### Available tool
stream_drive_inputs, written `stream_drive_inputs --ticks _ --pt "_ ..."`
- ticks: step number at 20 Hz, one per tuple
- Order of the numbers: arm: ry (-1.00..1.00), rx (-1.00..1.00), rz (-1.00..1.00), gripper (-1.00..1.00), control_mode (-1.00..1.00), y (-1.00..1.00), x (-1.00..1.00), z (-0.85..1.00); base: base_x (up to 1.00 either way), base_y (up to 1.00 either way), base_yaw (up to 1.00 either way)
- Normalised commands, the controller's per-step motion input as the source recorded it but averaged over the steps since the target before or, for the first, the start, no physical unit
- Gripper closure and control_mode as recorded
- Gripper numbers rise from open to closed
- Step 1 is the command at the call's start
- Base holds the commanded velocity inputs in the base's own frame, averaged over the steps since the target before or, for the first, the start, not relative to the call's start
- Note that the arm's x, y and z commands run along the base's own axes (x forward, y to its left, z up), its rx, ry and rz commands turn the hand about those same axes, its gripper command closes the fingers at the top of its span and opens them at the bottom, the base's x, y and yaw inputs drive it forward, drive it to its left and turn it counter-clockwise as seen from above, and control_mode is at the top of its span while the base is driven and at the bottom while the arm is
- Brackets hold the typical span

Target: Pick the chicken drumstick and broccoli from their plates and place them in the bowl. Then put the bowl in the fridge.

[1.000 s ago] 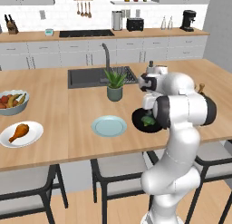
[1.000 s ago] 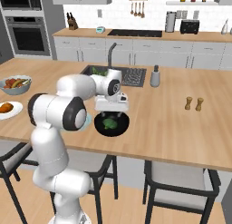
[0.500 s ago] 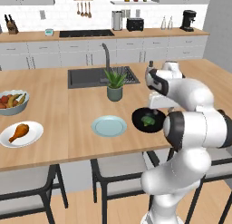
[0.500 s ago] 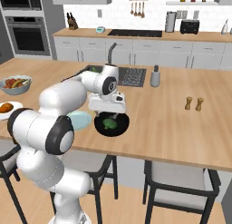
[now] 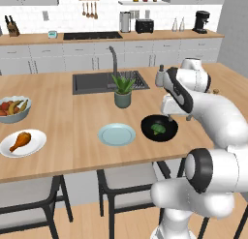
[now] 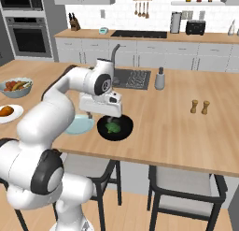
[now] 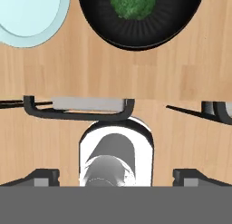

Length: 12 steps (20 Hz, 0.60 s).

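The dark green broccoli floret (image 5: 158,128) lay in the glossy black round bowl (image 5: 147,130), right of centre. The two-finger gripper (image 6: 110,117) hung in the air on the robot's side of it, jaws wide and empty. The orange-brown chicken drumstick (image 5: 20,141) sat on the white plate (image 5: 36,143) at lower left; probably light, firm and greasy, best pinched across its bulbous end. The empty pale blue-green plate (image 5: 116,135) and spiky potted plant (image 5: 123,90) stood between.

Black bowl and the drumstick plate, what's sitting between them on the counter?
In the left base view, the empty pale blue-green plate lies between the black bowl, holding the broccoli, and the white plate with the drumstick.
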Motion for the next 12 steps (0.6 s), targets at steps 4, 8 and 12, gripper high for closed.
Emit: stream_drive_inputs --ticks 4,8,12 --pt "0.0 0.0 -0.15 -1.0 -1.0 0.21 -0.67 0.58 0.0 0.0 0.0" --pt "0.0 0.0 -0.18 -1.0 -1.0 0.57 -0.65 0.35 0.0 0.0 0.0" --pt "0.0 0.0 -0.17 -1.0 -1.0 0.47 -0.61 0.49 0.0 0.0 0.0"
